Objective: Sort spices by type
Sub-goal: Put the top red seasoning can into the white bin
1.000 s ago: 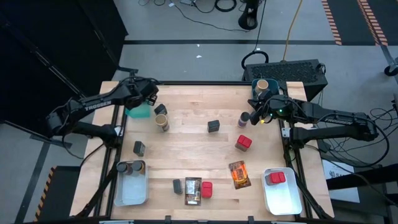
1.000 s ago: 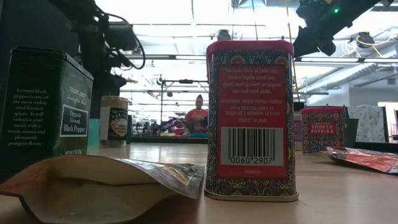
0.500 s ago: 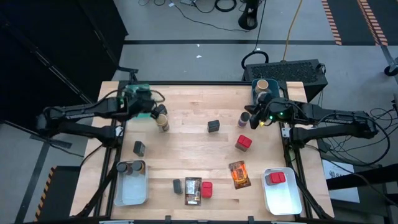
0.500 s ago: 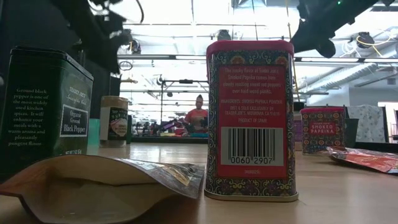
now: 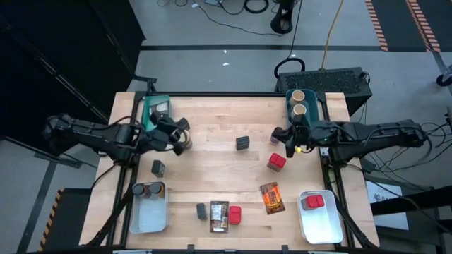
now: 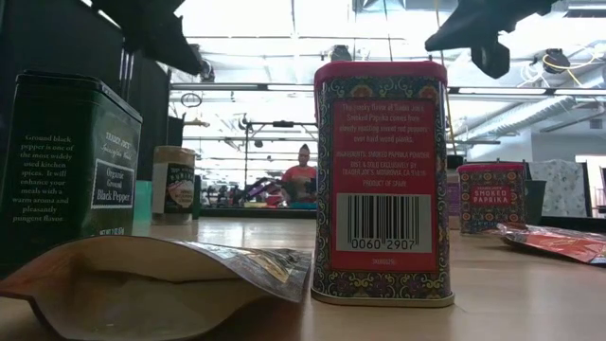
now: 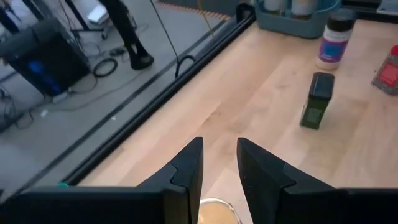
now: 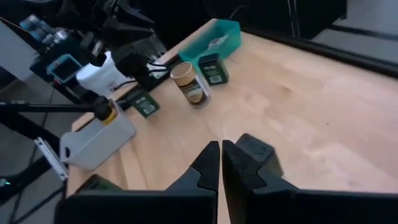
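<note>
Above the pale wooden counter [image 5: 212, 176], both arms mid-sort.
Left end effector [image 5: 181, 137] poised over tan round cylinder [image 5: 186, 141] near teal bin [image 5: 146, 116], fingers [image 7: 186, 171] slightly parted, cylinder top between them; grip unclear. Right end effector [image 5: 289, 144] pressed together, empty, above purple-labelled jar [image 7: 333, 38], beside red squarish tin [image 5: 276, 161]. Dark tin [image 5: 243, 143] mid-counter; printed packets [image 5: 272, 197] along near edge.
</note>
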Robot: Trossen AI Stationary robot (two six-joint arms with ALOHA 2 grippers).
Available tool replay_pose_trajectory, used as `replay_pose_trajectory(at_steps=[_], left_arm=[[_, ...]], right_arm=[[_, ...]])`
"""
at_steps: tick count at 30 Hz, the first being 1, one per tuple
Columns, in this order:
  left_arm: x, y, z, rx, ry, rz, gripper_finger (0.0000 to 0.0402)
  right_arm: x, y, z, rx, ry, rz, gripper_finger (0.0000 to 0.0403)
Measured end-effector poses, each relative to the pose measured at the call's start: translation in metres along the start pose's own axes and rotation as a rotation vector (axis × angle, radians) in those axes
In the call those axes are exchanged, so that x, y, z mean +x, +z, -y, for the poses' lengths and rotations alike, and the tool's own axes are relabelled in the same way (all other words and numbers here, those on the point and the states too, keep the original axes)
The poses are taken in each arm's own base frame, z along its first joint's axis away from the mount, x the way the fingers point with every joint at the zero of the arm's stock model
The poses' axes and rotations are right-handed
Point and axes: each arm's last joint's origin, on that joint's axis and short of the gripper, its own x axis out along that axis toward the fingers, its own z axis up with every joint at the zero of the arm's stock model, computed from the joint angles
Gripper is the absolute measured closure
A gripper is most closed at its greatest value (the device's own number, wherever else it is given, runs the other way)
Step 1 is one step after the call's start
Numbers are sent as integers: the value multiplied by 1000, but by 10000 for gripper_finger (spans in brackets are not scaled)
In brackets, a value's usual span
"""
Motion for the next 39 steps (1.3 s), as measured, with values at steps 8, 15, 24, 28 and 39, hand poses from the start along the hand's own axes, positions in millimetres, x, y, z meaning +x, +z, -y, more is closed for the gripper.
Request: replay_pose_trajectory(at_steps=[8,15,24,28,39], left_arm=[[-19,-2,18,78,-51,90,301],[-34,2,24,94,-133,167,301],[-38,1,25,112,-151,171,301],[-38,1,25,121,-150,171,301],[-38,1,24,123,-109,179,301]], right_arm=[[18,13,-30,-25,-4,-83,403],[28,32,-53,-81,-156,-258,403],[30,32,-57,-141,-360,-587,403],[28,18,-50,-184,-393,-828,402],[47,4,-48,-143,-492,-931,261]])
